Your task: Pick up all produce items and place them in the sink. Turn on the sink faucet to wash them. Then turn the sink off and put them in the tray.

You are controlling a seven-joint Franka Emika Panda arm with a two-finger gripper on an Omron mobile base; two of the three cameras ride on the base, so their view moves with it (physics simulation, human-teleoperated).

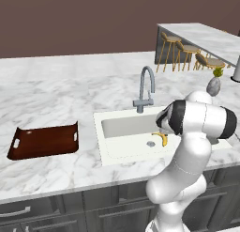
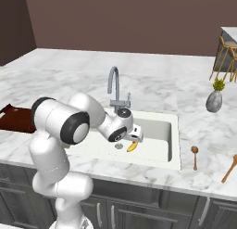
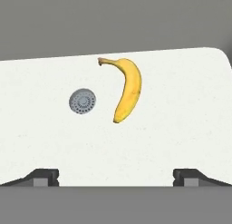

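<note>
While the arm hides part of the banana (image 3: 127,89) in the sink (image 3: 181,128), the jaws gape empty.

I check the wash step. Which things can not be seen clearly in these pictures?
- Faucet lever: too small in both base views; on or off unclear.
- Banana: partly behind the arm, right base view.
- Tray: cut off by the arm, right base view.

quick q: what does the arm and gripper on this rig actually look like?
Glossy white rounded arm links with black bands at the joints. The wrist ends in a white hand carrying a small gripper with two dark grey, blocky fingertips. No cables visible.
</note>
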